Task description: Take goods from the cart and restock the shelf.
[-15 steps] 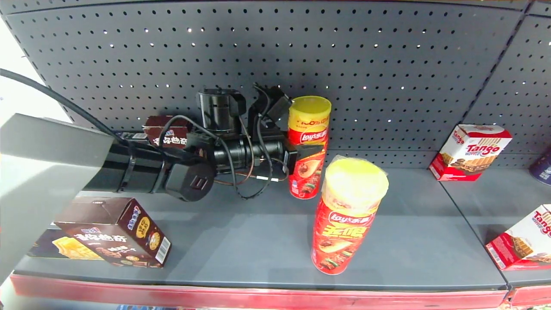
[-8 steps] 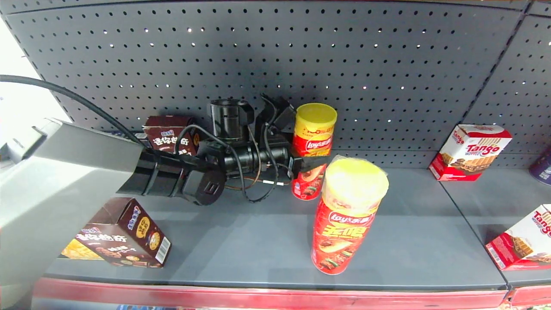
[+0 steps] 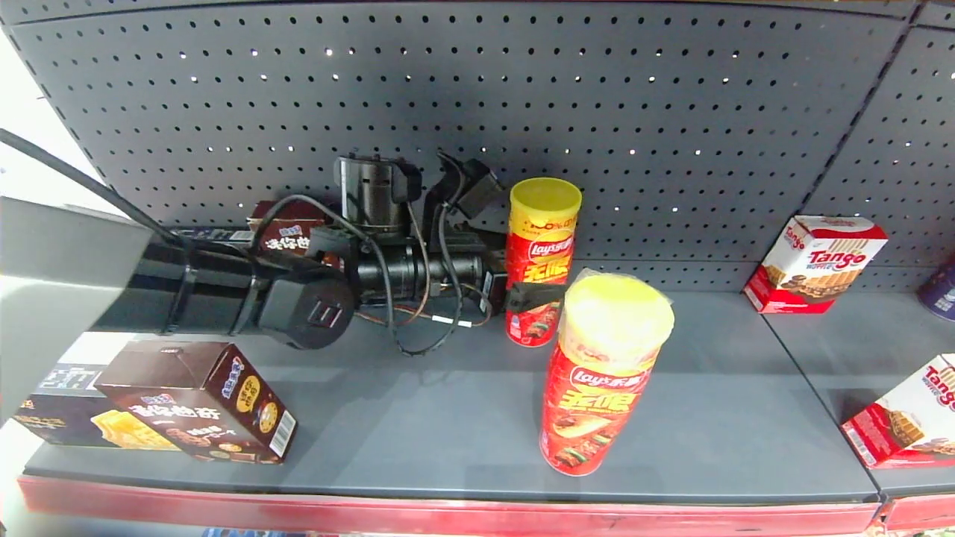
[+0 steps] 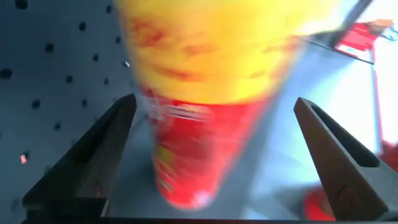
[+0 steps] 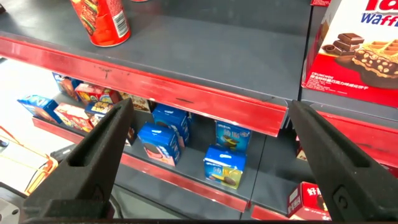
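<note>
A red chip can with a yellow lid (image 3: 543, 224) stands upright at the back of the grey shelf (image 3: 418, 418), close to the pegboard. My left gripper (image 3: 533, 282) is open around its lower half, with one finger (image 3: 536, 294) across its front. In the left wrist view the can (image 4: 211, 74) sits between the spread fingers (image 4: 93, 155) and touches neither. A second, larger chip can (image 3: 604, 373) stands nearer the shelf's front. My right gripper (image 5: 211, 109) is open and holds nothing, in front of the shelf's red edge (image 5: 186, 87).
Brown cookie boxes lie at the front left (image 3: 198, 403) and at the back behind my left arm (image 3: 295, 231). Wafer boxes stand at the back right (image 3: 817, 261) and front right (image 3: 906, 425). Blue packs (image 5: 161, 140) fill the lower shelves.
The back can went from held in my left gripper to standing free on the shelf. The gripper opened off it and the arm drew back a little to the left.
</note>
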Controlling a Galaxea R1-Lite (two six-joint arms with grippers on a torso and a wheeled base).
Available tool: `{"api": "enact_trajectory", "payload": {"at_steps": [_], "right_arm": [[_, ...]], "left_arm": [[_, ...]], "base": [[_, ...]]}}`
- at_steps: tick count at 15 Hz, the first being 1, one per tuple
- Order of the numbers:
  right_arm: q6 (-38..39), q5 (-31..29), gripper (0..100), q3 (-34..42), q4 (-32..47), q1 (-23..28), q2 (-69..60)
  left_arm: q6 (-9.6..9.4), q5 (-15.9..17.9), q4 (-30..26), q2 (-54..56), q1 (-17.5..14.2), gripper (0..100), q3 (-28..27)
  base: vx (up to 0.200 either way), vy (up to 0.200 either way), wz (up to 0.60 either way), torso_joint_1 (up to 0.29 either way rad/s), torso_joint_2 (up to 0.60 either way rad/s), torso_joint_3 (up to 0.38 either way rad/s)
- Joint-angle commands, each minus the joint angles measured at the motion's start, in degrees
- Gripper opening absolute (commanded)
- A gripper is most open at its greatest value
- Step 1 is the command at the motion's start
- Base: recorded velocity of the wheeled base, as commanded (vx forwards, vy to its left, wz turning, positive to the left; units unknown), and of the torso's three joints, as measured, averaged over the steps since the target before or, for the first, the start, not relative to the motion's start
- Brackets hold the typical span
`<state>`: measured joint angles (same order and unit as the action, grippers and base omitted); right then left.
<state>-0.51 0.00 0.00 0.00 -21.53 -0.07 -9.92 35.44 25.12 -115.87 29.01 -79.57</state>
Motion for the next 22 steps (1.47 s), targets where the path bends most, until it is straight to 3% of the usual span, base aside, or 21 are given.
{"api": "enact_trajectory", "payload": {"at_steps": [1, 4, 5, 7, 9, 11, 15, 18, 22], "right_arm": [[-0.02, 0.00, 100, 0.00, 0.00, 0.00, 0.07], [-0.02, 0.00, 100, 0.00, 0.00, 0.00, 0.07], [-0.02, 0.00, 100, 0.00, 0.00, 0.00, 0.07], [-0.02, 0.00, 100, 0.00, 0.00, 0.00, 0.07], [-0.02, 0.00, 100, 0.00, 0.00, 0.00, 0.07], [-0.02, 0.00, 100, 0.00, 0.00, 0.00, 0.07], [-0.02, 0.00, 100, 0.00, 0.00, 0.00, 0.07], [-0.02, 0.00, 100, 0.00, 0.00, 0.00, 0.07], [-0.02, 0.00, 100, 0.00, 0.00, 0.00, 0.07]], "left_arm": [[-0.01, -0.72, -2.19, 4.95, -0.01, 100, 0.29], [-1.33, -3.53, -5.96, 9.26, -0.10, 100, 3.28], [-2.91, -3.97, -6.58, 9.52, -0.36, 100, 4.07], [-8.71, -8.28, -9.13, 10.58, -0.54, 100, 6.09], [-11.70, -10.74, -11.24, 10.58, -0.54, 100, 6.88], [-11.87, -13.99, -11.24, 10.40, -0.36, 100, 6.44], [-11.87, -15.75, -10.97, 7.68, -0.54, 100, 4.86], [-11.70, -17.95, -11.24, 4.16, -0.54, 100, 0.55], [-11.52, -19.09, -11.24, 3.37, -0.62, 100, 0.47]], "base": [[0.000, 0.000, 0.00, 0.000, 0.00, 0.000], [0.000, 0.000, 0.00, 0.000, 0.00, 0.000], [0.000, 0.000, 0.00, 0.000, 0.00, 0.000], [0.000, 0.000, 0.00, 0.000, 0.00, 0.000], [0.000, 0.000, 0.00, 0.000, 0.00, 0.000], [0.000, 0.000, 0.00, 0.000, 0.00, 0.000], [0.000, 0.000, 0.00, 0.000, 0.00, 0.000], [0.000, 0.000, 0.00, 0.000, 0.00, 0.000], [0.000, 0.000, 0.00, 0.000, 0.00, 0.000]]}}
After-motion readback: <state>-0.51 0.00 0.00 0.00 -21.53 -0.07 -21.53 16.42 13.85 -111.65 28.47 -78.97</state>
